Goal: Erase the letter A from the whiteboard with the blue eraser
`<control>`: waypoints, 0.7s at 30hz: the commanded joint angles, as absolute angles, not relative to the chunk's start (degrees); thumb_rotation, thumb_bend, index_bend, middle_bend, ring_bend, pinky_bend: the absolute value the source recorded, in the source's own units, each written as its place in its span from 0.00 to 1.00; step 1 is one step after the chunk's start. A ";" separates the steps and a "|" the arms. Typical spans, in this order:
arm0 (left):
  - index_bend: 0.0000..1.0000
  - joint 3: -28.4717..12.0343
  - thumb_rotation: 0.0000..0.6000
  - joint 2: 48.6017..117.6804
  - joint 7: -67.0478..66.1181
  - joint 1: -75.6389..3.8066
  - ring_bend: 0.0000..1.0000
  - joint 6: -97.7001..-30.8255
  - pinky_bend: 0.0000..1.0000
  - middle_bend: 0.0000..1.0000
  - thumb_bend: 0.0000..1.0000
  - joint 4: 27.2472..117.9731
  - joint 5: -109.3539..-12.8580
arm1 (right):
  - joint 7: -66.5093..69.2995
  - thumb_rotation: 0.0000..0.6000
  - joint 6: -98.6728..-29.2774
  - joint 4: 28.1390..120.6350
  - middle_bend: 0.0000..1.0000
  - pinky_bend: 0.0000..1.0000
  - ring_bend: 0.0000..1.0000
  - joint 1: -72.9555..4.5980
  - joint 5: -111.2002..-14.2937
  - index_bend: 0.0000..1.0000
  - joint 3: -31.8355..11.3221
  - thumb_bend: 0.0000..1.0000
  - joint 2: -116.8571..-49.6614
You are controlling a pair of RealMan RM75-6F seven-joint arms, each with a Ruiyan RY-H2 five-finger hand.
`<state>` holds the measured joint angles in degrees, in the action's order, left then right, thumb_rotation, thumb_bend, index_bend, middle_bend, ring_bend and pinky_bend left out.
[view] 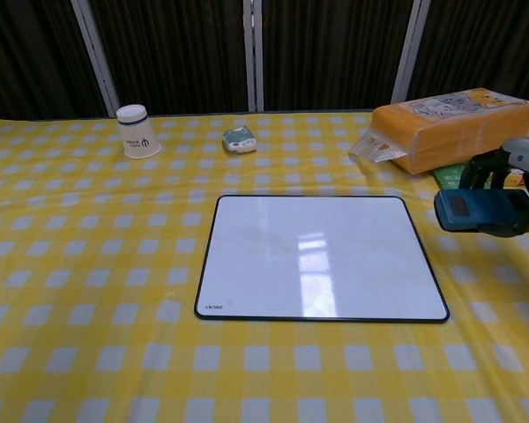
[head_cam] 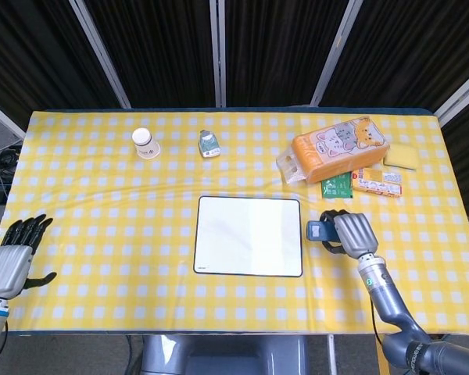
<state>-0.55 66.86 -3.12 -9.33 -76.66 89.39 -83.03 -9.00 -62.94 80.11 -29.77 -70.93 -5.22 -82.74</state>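
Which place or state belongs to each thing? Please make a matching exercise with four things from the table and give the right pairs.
Things:
1. blue eraser
2. whiteboard
3. paper cup
4. left hand

Places or states:
a. upside down, far left part of the table
b. holds nothing, fingers apart, near the table's left edge
c. held by the right hand, off the board's right edge
d. flat in the middle, no letter A visible

Pairs: 1-c, 2-d, 3-a, 4-b

On the yellow checked tablecloth [head_cam: 102, 203] stood an upside-down paper cup [head_cam: 145, 143], a small green packet [head_cam: 209, 144], an orange tissue pack [head_cam: 340, 148] and a yellow sponge [head_cam: 402, 156].
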 commanded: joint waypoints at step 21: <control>0.00 -0.04 1.00 67.00 -4.13 -8.62 0.00 -77.70 0.00 0.00 0.13 89.92 -83.51 | -13.45 1.00 -66.56 82.32 0.00 0.00 0.00 -26.08 -72.08 0.04 -4.99 0.07 -81.03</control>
<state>-0.07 67.02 -4.15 -8.67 -77.64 89.93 -83.48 -13.60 -65.87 81.88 -26.63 -72.05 -4.74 -81.50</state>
